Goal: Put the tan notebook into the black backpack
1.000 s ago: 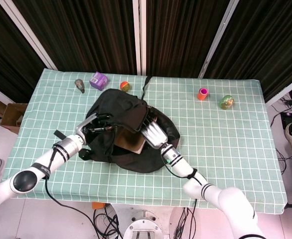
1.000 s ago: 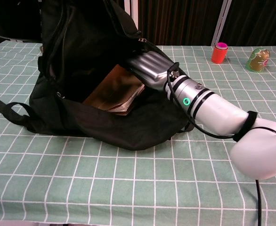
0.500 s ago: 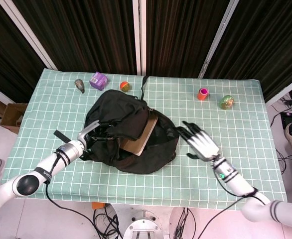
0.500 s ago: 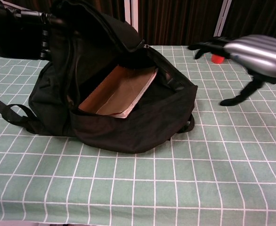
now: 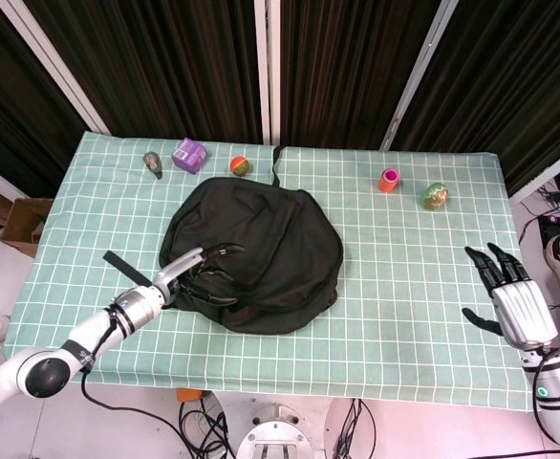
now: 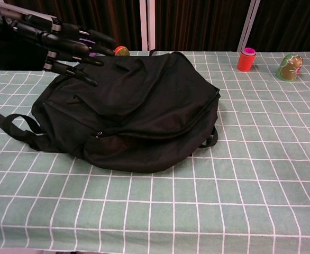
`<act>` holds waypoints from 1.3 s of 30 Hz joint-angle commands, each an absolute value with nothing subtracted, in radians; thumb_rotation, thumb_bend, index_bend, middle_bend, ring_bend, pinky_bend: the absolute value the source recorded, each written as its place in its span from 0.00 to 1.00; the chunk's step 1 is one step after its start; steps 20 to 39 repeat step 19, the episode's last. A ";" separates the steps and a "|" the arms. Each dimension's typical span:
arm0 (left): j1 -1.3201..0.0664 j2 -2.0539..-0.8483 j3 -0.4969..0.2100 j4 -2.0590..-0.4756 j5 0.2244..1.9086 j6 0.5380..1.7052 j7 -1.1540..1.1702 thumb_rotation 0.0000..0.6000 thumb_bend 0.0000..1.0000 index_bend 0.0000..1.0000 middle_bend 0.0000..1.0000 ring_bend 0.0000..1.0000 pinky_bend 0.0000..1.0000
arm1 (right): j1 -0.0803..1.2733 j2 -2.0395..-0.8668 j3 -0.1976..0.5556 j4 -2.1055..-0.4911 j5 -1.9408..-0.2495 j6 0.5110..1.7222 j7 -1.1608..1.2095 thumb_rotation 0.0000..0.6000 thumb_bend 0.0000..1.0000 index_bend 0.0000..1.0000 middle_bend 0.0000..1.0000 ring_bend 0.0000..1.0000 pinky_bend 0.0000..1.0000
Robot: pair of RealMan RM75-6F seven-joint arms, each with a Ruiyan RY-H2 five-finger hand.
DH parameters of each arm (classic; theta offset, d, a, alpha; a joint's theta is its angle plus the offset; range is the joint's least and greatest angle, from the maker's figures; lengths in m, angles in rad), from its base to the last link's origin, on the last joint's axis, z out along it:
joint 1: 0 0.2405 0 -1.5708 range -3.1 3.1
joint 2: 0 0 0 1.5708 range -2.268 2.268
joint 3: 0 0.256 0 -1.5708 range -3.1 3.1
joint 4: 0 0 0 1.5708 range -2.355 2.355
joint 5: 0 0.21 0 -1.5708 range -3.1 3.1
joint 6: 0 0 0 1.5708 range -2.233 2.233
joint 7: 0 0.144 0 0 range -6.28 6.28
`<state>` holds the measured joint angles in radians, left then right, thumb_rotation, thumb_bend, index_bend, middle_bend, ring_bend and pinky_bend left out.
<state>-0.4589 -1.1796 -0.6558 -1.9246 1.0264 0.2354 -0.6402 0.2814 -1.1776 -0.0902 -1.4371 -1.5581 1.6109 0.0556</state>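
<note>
The table (image 5: 433, 277) has a green cloth with white squares on it. The black backpack (image 5: 261, 251) lies flat in the middle of the table. Its flap is down and its mouth is closed over. The tan notebook cannot be seen in either view. A black strap (image 6: 7, 127) of the backpack sticks out on the left side.

The left hand (image 5: 196, 277) is at the left edge of the backpack, by its front. Its fingers (image 6: 73, 42) are spread apart and stretched out over the bag. They hold nothing. In the chest view they hang just above the top of the backpack, and it is hard to tell if any fingertip touches the cloth.

The right hand (image 5: 511, 298) is far away at the right edge of the table, well apart from the backpack. Its fingers (image 5: 486, 260) are spread wide and it holds nothing.

At the back of the table stand small things. There is a purple box (image 5: 188, 155), a grey lump (image 5: 153, 163) beside it, and a small ball (image 5: 239, 165) just behind the backpack. Over on the right are a red cup (image 5: 389, 180) and a green jar (image 5: 435, 196).
</note>
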 commanded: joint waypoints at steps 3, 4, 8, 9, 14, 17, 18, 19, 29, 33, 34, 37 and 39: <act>-0.387 -1.149 -0.609 -1.880 1.155 0.434 -0.517 1.00 0.13 0.24 0.17 0.12 0.33 | 0.248 -1.153 -0.077 -1.436 -1.531 1.598 0.079 1.00 0.08 0.08 0.25 0.09 0.27; -0.377 -1.154 -0.578 -1.854 1.180 0.506 -0.454 1.00 0.13 0.25 0.18 0.13 0.33 | 0.240 -1.144 -0.073 -1.443 -1.524 1.596 0.085 1.00 0.12 0.09 0.26 0.11 0.28; -0.330 -1.206 -0.463 -1.726 1.248 0.828 -0.090 1.00 0.13 0.27 0.19 0.15 0.32 | 0.218 -1.107 -0.063 -1.476 -1.490 1.568 0.105 1.00 0.18 0.11 0.27 0.12 0.29; -0.311 -1.236 -0.436 -1.691 1.263 0.932 0.017 1.00 0.13 0.27 0.19 0.15 0.31 | 0.213 -1.099 -0.061 -1.482 -1.484 1.561 0.109 1.00 0.18 0.11 0.26 0.12 0.29; -0.228 -1.301 -0.346 -1.589 1.354 1.212 0.169 1.00 0.13 0.27 0.19 0.15 0.28 | 0.188 -1.084 -0.051 -1.502 -1.477 1.555 0.122 1.00 0.18 0.09 0.21 0.09 0.25; -0.175 -1.303 -0.292 -1.543 1.409 1.319 0.162 1.00 0.13 0.27 0.19 0.15 0.27 | 0.169 -1.085 -0.048 -1.516 -1.484 1.564 0.131 1.00 0.18 0.08 0.20 0.08 0.23; -0.155 -1.304 -0.271 -1.529 1.428 1.357 0.166 1.00 0.13 0.27 0.19 0.15 0.27 | 0.161 -1.085 -0.049 -1.521 -1.489 1.567 0.135 1.00 0.18 0.08 0.20 0.07 0.23; -0.140 -1.304 -0.255 -1.521 1.437 1.382 0.170 1.00 0.13 0.27 0.19 0.15 0.27 | 0.154 -1.086 -0.051 -1.525 -1.494 1.571 0.137 1.00 0.18 0.08 0.20 0.07 0.23; -0.140 -1.304 -0.255 -1.521 1.437 1.382 0.170 1.00 0.13 0.27 0.19 0.15 0.27 | 0.154 -1.086 -0.051 -1.525 -1.494 1.571 0.137 1.00 0.18 0.08 0.20 0.07 0.23; -0.140 -1.304 -0.255 -1.521 1.437 1.382 0.170 1.00 0.13 0.27 0.19 0.15 0.27 | 0.154 -1.086 -0.051 -1.525 -1.494 1.571 0.137 1.00 0.18 0.08 0.20 0.07 0.23; -0.140 -1.304 -0.255 -1.521 1.437 1.382 0.170 1.00 0.13 0.27 0.19 0.15 0.27 | 0.154 -1.086 -0.051 -1.525 -1.494 1.571 0.137 1.00 0.18 0.08 0.20 0.07 0.23; -0.140 -1.304 -0.255 -1.521 1.437 1.382 0.170 1.00 0.13 0.27 0.19 0.15 0.27 | 0.154 -1.086 -0.051 -1.525 -1.494 1.571 0.137 1.00 0.18 0.08 0.20 0.07 0.23; -0.140 -1.304 -0.255 -1.521 1.437 1.382 0.170 1.00 0.13 0.27 0.19 0.15 0.27 | 0.154 -1.086 -0.051 -1.525 -1.494 1.571 0.137 1.00 0.18 0.08 0.20 0.07 0.23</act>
